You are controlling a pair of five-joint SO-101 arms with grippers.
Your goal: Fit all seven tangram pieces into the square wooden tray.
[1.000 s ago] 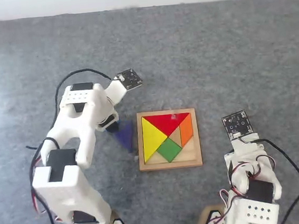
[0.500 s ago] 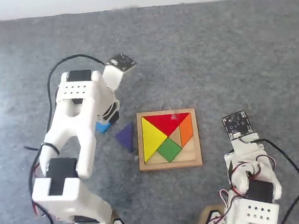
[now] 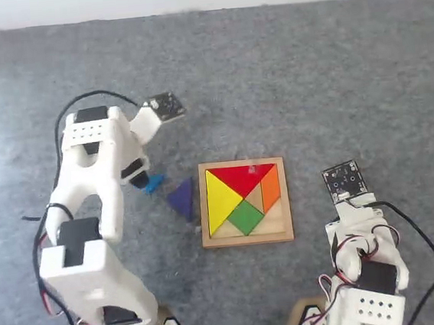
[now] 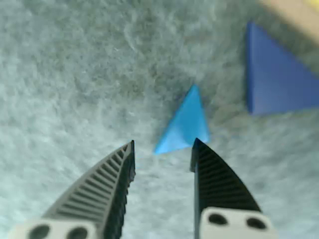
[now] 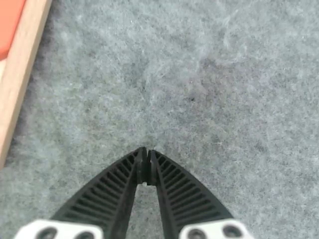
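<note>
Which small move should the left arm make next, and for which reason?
Probably ease the left hand forward and down, then close it on the light blue triangle. The hand is open, and the piece lies on the mat just past its tips, outside the wooden tray.

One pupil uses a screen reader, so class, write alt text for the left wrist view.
The left tool, open, hangs over a grey mat with a small light blue triangle lying at its tips. A larger dark blue triangle lies farther off, apart from the small one.
</note>
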